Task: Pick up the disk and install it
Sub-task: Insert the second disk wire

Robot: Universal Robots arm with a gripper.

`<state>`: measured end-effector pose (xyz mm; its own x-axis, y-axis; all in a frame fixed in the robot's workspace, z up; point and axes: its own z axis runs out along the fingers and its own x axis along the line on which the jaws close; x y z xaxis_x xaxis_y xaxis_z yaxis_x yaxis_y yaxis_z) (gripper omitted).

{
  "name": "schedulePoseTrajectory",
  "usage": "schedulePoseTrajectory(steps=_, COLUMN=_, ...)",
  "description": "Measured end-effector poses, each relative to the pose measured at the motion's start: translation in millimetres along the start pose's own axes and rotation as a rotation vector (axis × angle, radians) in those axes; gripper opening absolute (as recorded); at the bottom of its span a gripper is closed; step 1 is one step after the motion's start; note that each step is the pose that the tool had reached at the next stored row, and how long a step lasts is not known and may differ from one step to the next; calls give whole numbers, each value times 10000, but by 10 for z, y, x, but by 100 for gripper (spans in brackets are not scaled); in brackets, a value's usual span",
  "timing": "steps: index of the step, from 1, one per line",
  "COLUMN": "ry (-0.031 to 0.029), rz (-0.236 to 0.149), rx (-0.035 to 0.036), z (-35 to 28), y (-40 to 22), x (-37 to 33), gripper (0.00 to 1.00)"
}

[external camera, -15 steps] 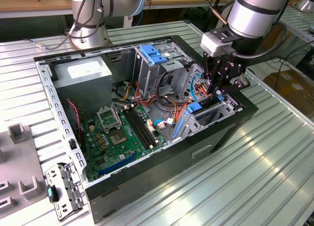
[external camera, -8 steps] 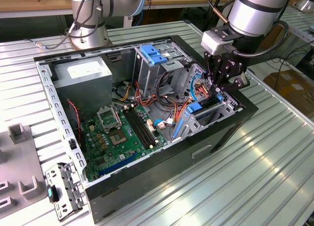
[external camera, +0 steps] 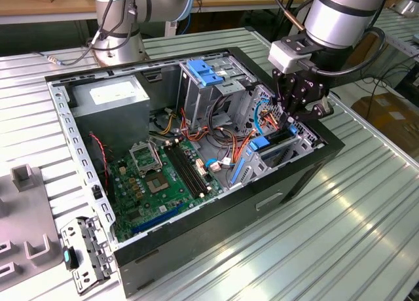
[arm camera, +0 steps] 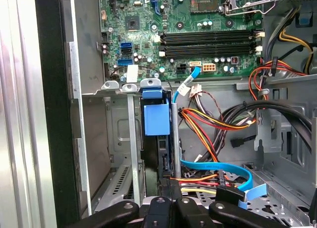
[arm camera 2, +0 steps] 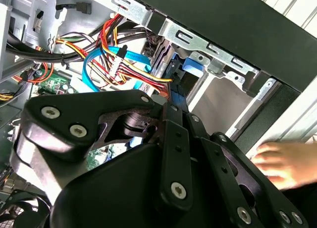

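Disk (arm camera: 156, 114) — stands on edge in a slot of the drive bay (arm camera: 131, 139), at the corner of the open computer case (external camera: 78, 150) on the exterior view's right. Shows its thin side and blue bracket in the first wrist view. Runs lengthwise along the slot, from the blue tab end beside the motherboard (arm camera: 148, 20) back toward the gripper (arm camera: 168, 208). Keeps its label face turned away, so no print to read there.

Gripper (external camera: 288, 114) hangs right over the bay in the exterior view, reaching down onto the near end of the disk (external camera: 260, 144). Sits just beside the blue bracket (arm camera 2: 190, 64) in the second wrist view too — gripper (arm camera 2: 171, 101) touching or nearly touching, cannot tell which, and shut, though cannot tell whether anything is clamped.

Bundles of red, yellow and blue cables (arm camera: 213, 124) right beside the slot. White sticker on the grey metal box (external camera: 108, 91), print too small to read. A person's hand (arm camera 2: 282, 163), blurred, outside the case wall.
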<state>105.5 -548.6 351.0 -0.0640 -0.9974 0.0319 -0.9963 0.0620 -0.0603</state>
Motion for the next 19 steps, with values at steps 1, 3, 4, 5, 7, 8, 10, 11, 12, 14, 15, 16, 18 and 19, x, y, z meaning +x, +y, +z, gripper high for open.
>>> schedulePoseTrajectory(steps=1, ry=0, rz=0, rx=0, z=0, y=0, x=0, gripper=11)
schedulePoseTrajectory(steps=3, ry=1, rz=0, rx=1, z=0, y=0, x=0, gripper=11)
schedulePoseTrajectory(steps=4, ry=2, rz=0, rx=0, z=0, y=0, x=0, gripper=11)
schedulePoseTrajectory(steps=5, ry=2, rz=0, rx=0, z=0, y=0, x=0, gripper=11)
schedulePoseTrajectory(steps=7, ry=3, rz=0, rx=0, z=0, y=0, x=0, gripper=11)
schedulePoseTrajectory(steps=8, ry=5, rz=0, rx=0, z=-1, y=4, x=0, gripper=11)
schedulePoseTrajectory(steps=10, ry=4, rz=0, rx=0, z=-8, y=25, x=1, gripper=11)
schedulePoseTrajectory(steps=11, ry=2, rz=0, rx=1, z=-29, y=28, x=2, gripper=11)
schedulePoseTrajectory(steps=12, ry=0, rz=0, rx=1, z=-55, y=26, x=3, gripper=11)
schedulePoseTrajectory(steps=14, ry=-2, rz=0, rx=0, z=-210, y=17, x=6, gripper=11)
schedulePoseTrajectory(steps=15, ry=0, rz=0, rx=0, z=-256, y=15, x=6, gripper=11)
schedulePoseTrajectory(steps=16, ry=0, rz=-1, rx=0, z=-300, y=12, x=6, gripper=11)
schedulePoseTrajectory(steps=18, ry=-2, rz=0, rx=-1, z=-333, y=10, x=6, gripper=11)
schedulePoseTrajectory(steps=19, ry=-1, rz=1, rx=-7, z=-335, y=27, x=5, gripper=11)
